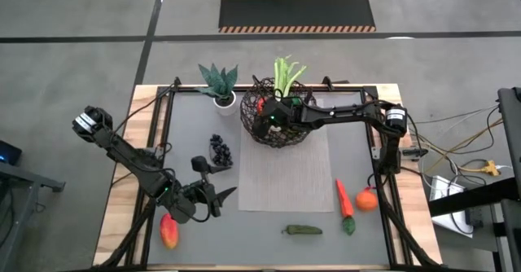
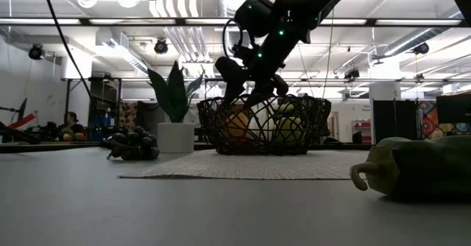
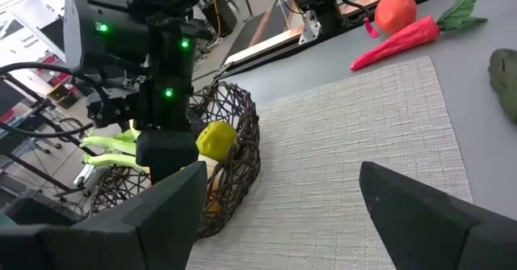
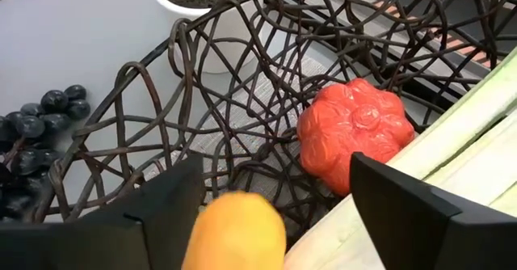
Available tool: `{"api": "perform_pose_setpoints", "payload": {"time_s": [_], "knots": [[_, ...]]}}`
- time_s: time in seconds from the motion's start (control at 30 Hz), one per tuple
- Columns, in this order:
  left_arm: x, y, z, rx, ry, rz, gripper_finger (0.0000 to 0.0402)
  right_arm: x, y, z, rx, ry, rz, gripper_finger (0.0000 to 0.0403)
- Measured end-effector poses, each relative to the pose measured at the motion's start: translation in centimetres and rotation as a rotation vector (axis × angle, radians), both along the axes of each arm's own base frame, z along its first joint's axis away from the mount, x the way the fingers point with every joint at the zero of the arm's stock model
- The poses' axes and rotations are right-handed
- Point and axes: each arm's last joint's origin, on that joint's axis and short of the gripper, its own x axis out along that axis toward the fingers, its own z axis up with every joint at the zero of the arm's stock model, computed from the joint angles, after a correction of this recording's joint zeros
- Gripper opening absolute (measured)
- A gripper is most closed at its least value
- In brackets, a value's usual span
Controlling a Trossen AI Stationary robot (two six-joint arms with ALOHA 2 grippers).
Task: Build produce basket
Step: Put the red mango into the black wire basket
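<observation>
Your right gripper point(image 1: 265, 119) is hanging over the wire basket point(image 1: 277, 139), reaching in from the mat's far right side. Its jaws are standing wide with nothing pinched between them. In the right wrist view an orange-yellow fruit point(image 4: 234, 231) is sitting just below the gap between the jaws, close to the one finger point(image 4: 121, 225), but I can't tell whether they're touching. Just past the other finger there's a lumpy red fruit point(image 4: 353, 133) lying on the basket floor, and the pale green leek point(image 4: 452, 153) is leaning along that same side, its leafy top poking up over the rim. A yellow fruit point(image 3: 216, 140) is also sitting inside the basket, right beside the gripper body as the left wrist view sees it.

Outside the basket, the dark grapes point(image 1: 221, 151) are lying on the table beyond the wire wall, on the side of that first finger, near the white pot with the spiky plant point(image 1: 219, 83).

Your left gripper point(image 1: 213, 197) is parked high above the near left corner of the woven mat point(image 1: 285, 170), jaws spread wide and empty, pointing across the mat. A red-and-yellow fruit point(image 1: 169, 230) is lying behind it, near the table edge. Well ahead of those jaws, across the mat, you've got the carrot point(image 1: 344, 199) and an orange fruit point(image 1: 366, 199) just beside it, with a green pepper point(image 1: 304, 230) off the mat's near edge.
</observation>
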Motion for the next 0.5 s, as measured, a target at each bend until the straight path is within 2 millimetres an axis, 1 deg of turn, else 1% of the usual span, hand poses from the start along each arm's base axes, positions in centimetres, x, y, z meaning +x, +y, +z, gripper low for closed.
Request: {"api": "perform_pose_setpoints", "payload": {"time_s": [0.1,0.2,0.3,0.5], "knots": [[0.0,0.0,0.0,-0.002,-0.003,0.002,0.0306,0.0,0.0,0.1,-0.001,-0.001,0.001,0.031],[0.1,0.0,0.1,-0.013,-0.01,0.004,0.0306,-0.2,0.1,0.6,0.007,0.011,0.013,0.0317],[0.1,0.0,0.0,-0.028,-0.016,0.008,0.0306,-0.2,0.7,2.1,0.009,0.004,0.042,0.0314],[0.0,0.0,0.0,-0.034,-0.019,0.009,0.0306,-0.5,3.1,4.8,-0.026,-0.041,0.115,0.0299]]}}
